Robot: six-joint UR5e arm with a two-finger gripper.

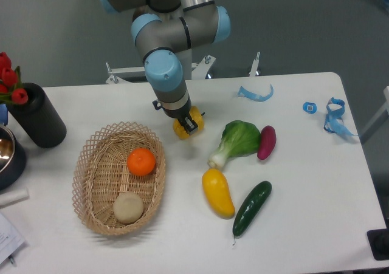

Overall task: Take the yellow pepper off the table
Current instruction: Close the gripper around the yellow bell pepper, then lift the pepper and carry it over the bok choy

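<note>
Now, writing: none readable.
Arm: reaches down from the back, wrist pointing at the surface (304, 183).
Hand (187, 127): fingers closed around the pepper (196, 117).
Pepper: just right of the basket (91, 164), behind the squash (218, 192).

You are looking at the yellow pepper (188, 126), small and glossy, sitting near the back middle of the white table (304, 183), partly hidden, its yellow lobes and dark stem showing.
</note>
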